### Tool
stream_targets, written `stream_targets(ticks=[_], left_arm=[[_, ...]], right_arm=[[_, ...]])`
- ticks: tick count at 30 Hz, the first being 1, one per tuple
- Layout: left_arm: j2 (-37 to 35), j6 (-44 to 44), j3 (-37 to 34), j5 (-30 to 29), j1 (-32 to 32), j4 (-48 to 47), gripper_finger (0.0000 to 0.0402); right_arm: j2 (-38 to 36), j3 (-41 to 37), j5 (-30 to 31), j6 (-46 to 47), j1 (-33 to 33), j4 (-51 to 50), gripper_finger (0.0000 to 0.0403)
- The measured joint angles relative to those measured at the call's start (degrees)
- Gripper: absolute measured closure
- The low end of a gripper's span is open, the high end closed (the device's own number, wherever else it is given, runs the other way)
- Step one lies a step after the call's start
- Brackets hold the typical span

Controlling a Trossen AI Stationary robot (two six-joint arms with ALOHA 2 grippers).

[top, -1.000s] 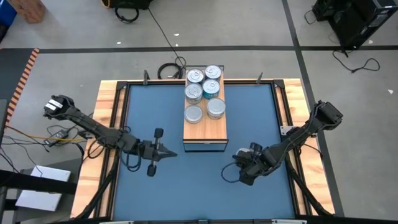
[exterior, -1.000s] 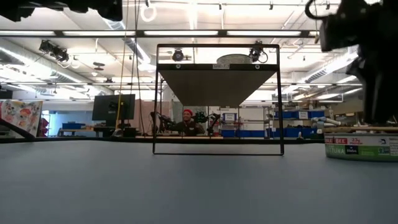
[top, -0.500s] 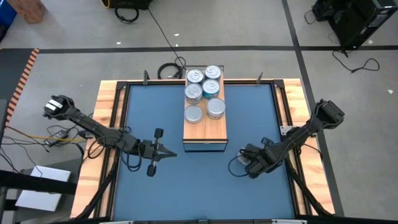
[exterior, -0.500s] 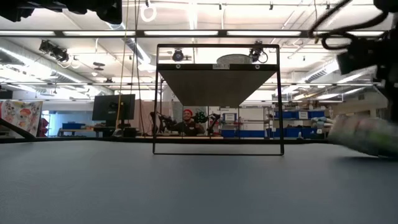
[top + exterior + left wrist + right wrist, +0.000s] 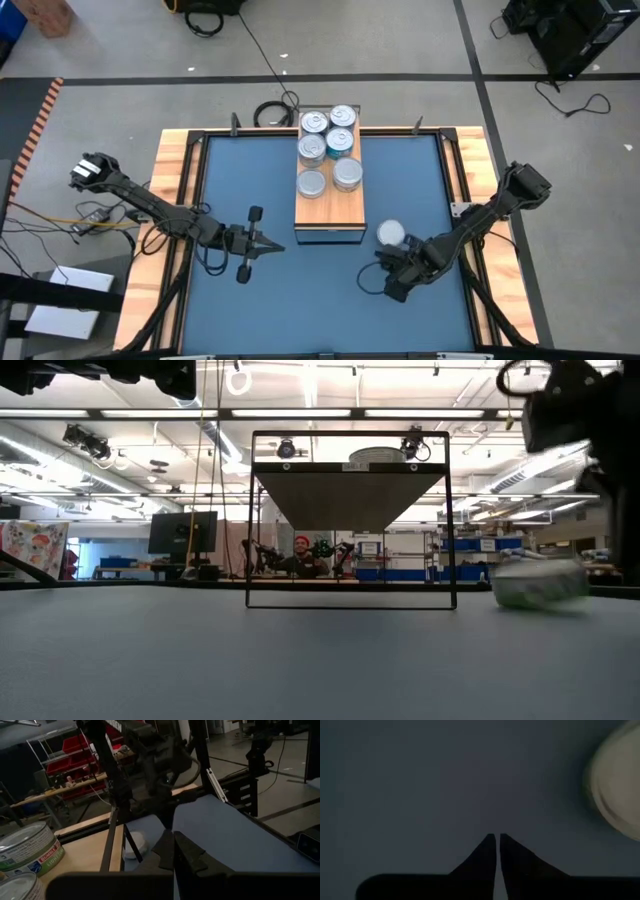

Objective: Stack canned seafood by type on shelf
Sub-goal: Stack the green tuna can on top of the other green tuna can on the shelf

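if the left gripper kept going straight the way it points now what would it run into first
Probably the right arm: the left gripper, shut, points across the blue mat just in front of the shelf's near end. It could catch the shelf first; depth is unclear.

The high view looks straight down on the whole bench (image 5: 250,180); the low view sits at bench height, facing level into the room. Each wrist view looks close past its own fingers. High, low and right wrist views share one loose tin (image 5: 391,234)
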Motion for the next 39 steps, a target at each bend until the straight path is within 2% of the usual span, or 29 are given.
stream_targets(ticks=[6,10,12,16,20,26,29,35,39], left_arm=[[0.02,-0.17,0.00,-0.02,0.00,-0.26,0.0400],[0.02,-0.20,0.00,-0.02,0.00,-0.24,0.0400],[0.00,-0.22,0.00,-0.04,0.00,-0.30,0.0400],[0.00,-0.39,0.00,-0.04,0.00,-1.05,0.0400],[0.00,-0.39,0.00,-0.07,0.00,-1.37,0.0400],[0.00,-0.51,0.00,-0.07,0.00,-1.41,0.0400],[0.00,-1.25,0.00,-0.07,0.00,-1.41,0.0400],[0.00,-1.33,0.00,-0.07,0.00,-1.41,0.0400],[0.00,-1.34,0.00,-0.07,0.00,-1.38,0.0400]], right_arm=[[0.09,2.83,11.24,-3.81,0.53,-9.35,0.0306],[0.06,2.70,16.47,-14.49,0.34,-11.71,0.0260],[0.08,1.98,18.17,-20.07,0.03,-11.74,0.0245],[0.08,-0.94,17.41,-27.37,-1.03,-8.92,0.0239],[0.08,-3.68,15.12,-28.99,-1.97,-4.92,0.0243],[0.04,-6.50,15.52,-29.63,-2.27,-3.51,0.0261],[-0.14,-7.56,16.52,-30.10,-2.27,-2.94,0.0293],[-0.23,-7.62,16.53,-30.49,-2.27,-2.54,0.0387],[0.01,-5.58,14.75,-30.15,-2.58,-3.51,0.0393]])
